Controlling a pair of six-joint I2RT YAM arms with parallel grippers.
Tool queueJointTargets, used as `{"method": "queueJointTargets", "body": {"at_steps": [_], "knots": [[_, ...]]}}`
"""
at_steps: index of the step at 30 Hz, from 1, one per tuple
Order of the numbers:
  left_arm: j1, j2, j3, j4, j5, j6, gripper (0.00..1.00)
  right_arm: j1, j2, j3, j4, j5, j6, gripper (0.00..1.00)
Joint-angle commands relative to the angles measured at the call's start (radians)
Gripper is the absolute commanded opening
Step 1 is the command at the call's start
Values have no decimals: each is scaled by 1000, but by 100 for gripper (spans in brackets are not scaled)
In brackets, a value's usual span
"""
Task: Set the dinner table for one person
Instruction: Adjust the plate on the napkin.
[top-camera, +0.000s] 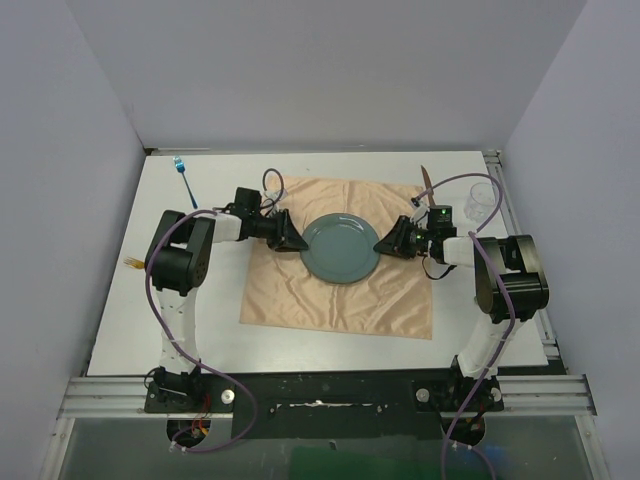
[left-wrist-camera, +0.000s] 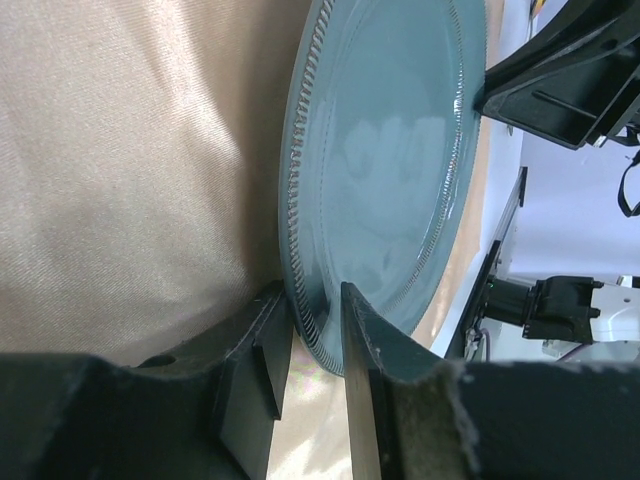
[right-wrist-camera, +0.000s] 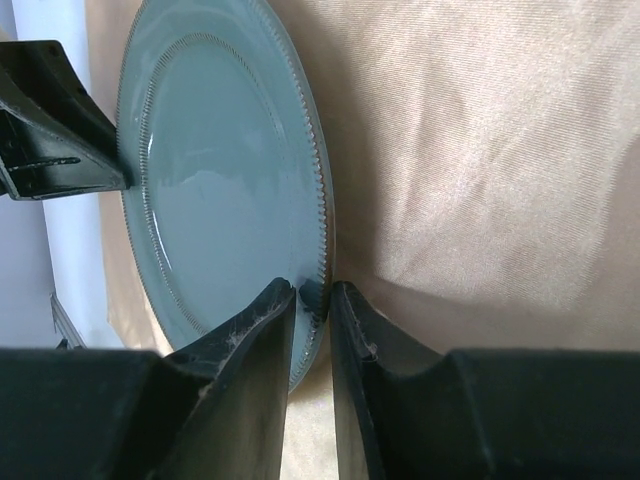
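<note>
1. White dinner table (top-camera: 130, 330) lies beneath the teal plate (top-camera: 340, 250), which rests flat at the centre of the peach cloth (top-camera: 300, 300) (placement done, I judge).
2. Left gripper (left-wrist-camera: 315, 320) straddles the plate's left rim, jaws slack with a gap showing.
3. Right gripper (right-wrist-camera: 312, 300) brackets the opposite rim for balance; I cannot tell whether it grips.

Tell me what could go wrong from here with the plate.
1. The left gripper and right gripper each straddle the plate rim with little clearance. Retreating off-line could catch the rim and drag or tip the plate.
2. The lower fingers sit close to the wrinkled cloth. They might snag it and shift the plate.
</note>
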Motion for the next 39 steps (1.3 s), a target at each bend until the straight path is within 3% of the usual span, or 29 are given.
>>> {"method": "queueJointTargets", "body": {"at_steps": [1, 11, 28, 39], "knots": [[-20, -16, 19, -108, -51, 72, 27, 15, -33, 43, 26, -22, -12, 22], [35, -46, -6, -187, -143, 115, 27, 13, -87, 91, -95, 77, -66, 29], [59, -122, 0, -352, -411, 168, 27, 17, -93, 141, -144, 102, -70, 32], [45, -261, -94, -338, -421, 140, 27, 23, -70, 153, -133, 106, -54, 33]]}}
